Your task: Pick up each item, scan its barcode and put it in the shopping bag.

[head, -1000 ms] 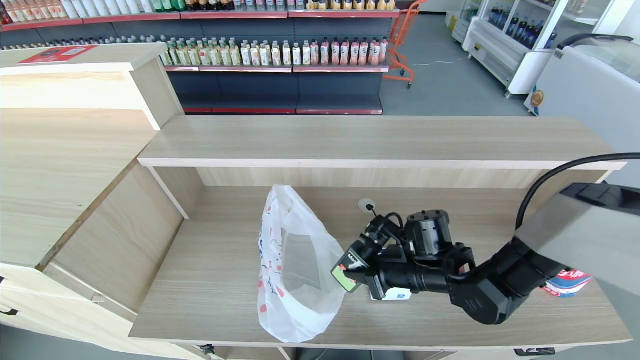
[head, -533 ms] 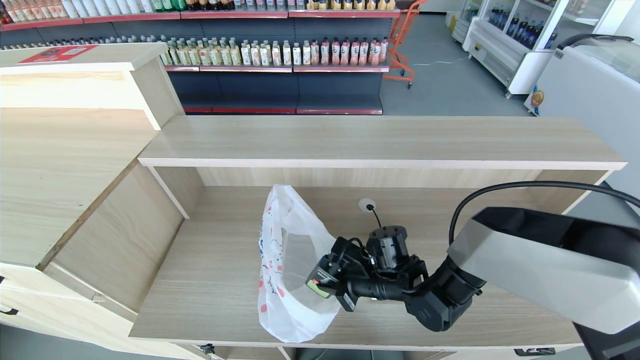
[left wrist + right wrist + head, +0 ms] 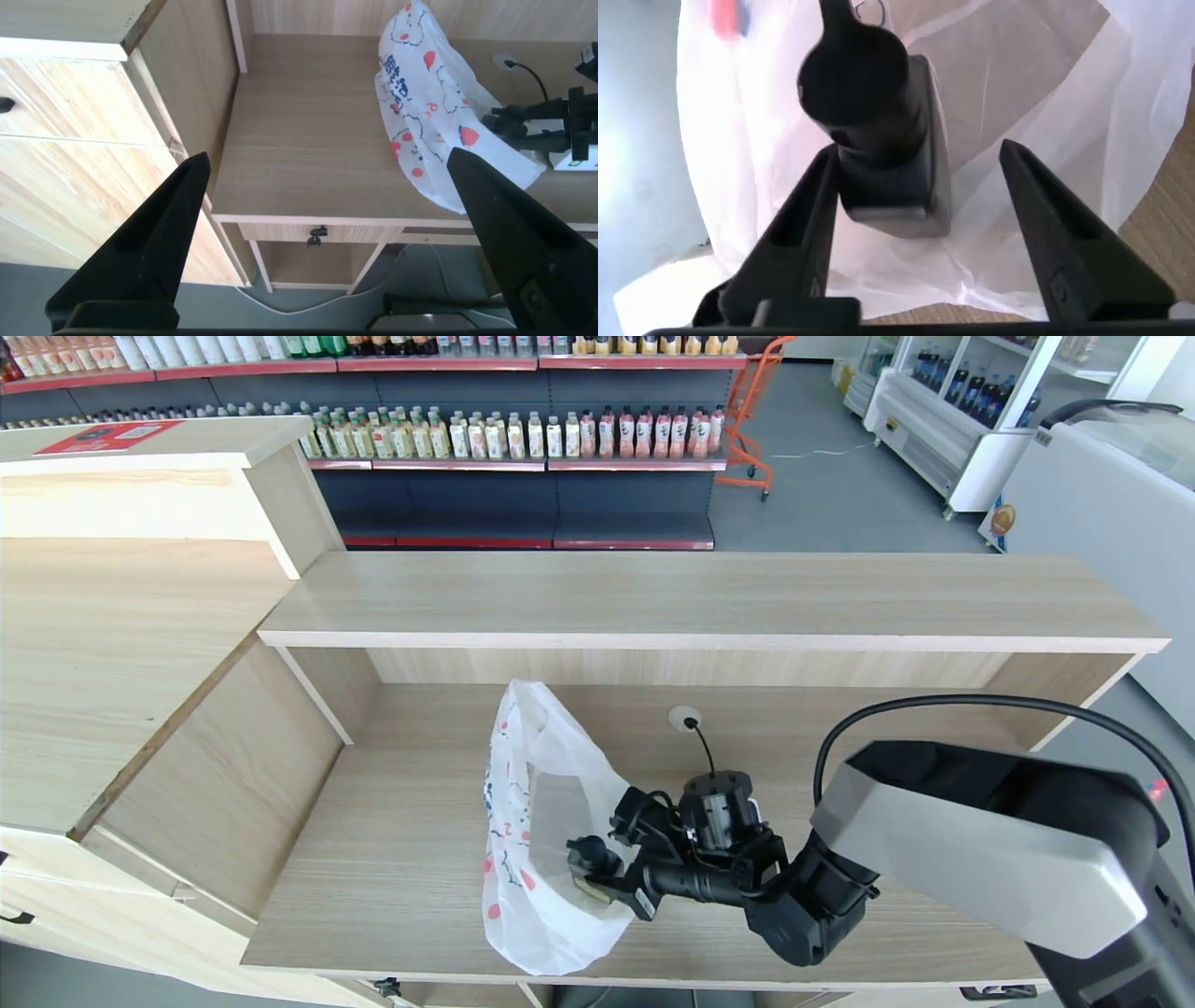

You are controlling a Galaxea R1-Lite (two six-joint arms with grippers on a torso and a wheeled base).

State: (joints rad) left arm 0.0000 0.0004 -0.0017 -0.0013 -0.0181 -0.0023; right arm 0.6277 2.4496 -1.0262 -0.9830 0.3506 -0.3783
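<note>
Though wide apart, right pincer [image 3: 917,154] inside shopping bag [image 3: 523,803] on wooden counter [image 3: 401,840], dark item [image 3: 878,112] between; bottle shelves [image 3: 523,434] beyond.

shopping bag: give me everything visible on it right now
The shopping bag is thin, translucent white plastic with red and blue printed marks. It lies crumpled and slumped on the wooden counter, near the front edge. Its mouth gapes toward the robot's right side. The right pincer sits open inside that mouth, with a dark capped item between its fingers.
</note>
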